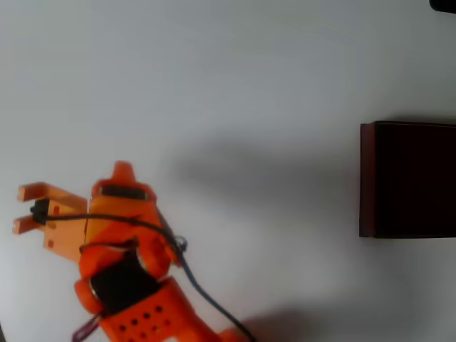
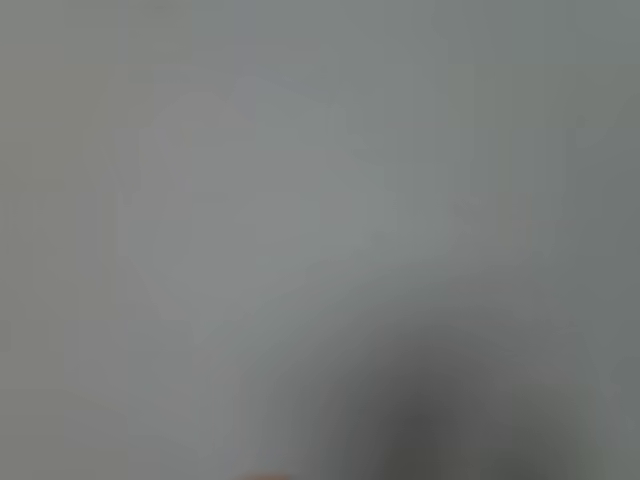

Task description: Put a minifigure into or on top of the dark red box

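In the overhead view the orange gripper [image 1: 28, 209] points left at the picture's left edge, its two pale fingers spread with a small dark part of the gripper sitting between them near their base. The arm [image 1: 128, 285] rises from the bottom edge, bent leftward, a dark cable trailing across it. The dark red box [image 1: 407, 179] stands well apart on the white surface [image 1: 249, 85], at the right edge, its dark inside facing up, likely for a drop from above.

White table [image 1: 235, 85] bearing dark red box [image 1: 408, 179]
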Robot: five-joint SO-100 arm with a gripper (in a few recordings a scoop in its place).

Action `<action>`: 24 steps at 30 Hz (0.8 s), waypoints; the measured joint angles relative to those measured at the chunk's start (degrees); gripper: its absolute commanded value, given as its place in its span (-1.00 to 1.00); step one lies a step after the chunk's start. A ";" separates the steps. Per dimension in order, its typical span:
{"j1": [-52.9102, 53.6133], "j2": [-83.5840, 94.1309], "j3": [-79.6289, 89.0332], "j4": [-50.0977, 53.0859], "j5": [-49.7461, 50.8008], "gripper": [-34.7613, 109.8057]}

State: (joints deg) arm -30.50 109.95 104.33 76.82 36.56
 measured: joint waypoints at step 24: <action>25.14 -23.38 -24.79 11.60 -20.39 -0.22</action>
State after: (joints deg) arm -5.36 86.57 79.54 88.42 16.17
